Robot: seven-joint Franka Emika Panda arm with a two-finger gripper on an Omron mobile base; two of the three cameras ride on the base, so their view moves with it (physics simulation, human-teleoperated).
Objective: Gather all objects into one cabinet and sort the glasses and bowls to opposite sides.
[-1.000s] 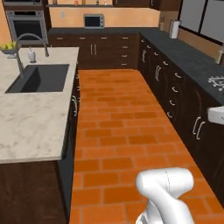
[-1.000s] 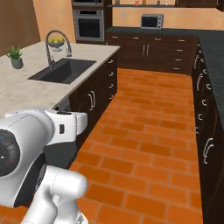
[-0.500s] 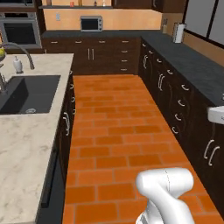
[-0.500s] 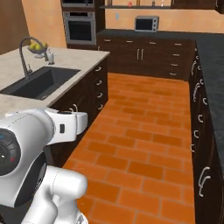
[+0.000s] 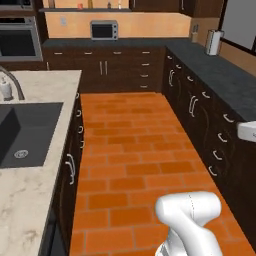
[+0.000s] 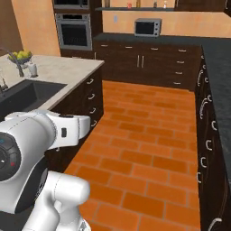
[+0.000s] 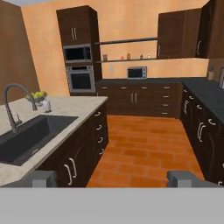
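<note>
My gripper [image 7: 112, 178] shows only in the hand view. Its two grey fingertips [image 7: 41, 178] stand far apart at the bottom, open, with nothing between them. It is held in the air over the brick floor [image 7: 144, 148], facing the kitchen's back wall. No tumbler, cup, mug or black bowl is in view. Dark brown wall cabinets [image 7: 179, 35] hang at the upper right of the hand view. A few tiny items stand on the open shelf [image 7: 127, 56], too small to tell apart.
On the left is a pale stone island [image 5: 30, 200] with a dark sink [image 7: 30, 135], a faucet [image 7: 11, 105] and a fruit bowl [image 7: 38, 95]. Dark base cabinets [image 5: 200, 110] line the right and back. A microwave [image 7: 137, 72], a wall oven [image 7: 81, 81] and a paper towel roll [image 5: 214, 42] are also there.
The whole picture has shifted: the base has moved forward and turned, so the island slid left and the back wall came closer. The arm keeps the same pose.
</note>
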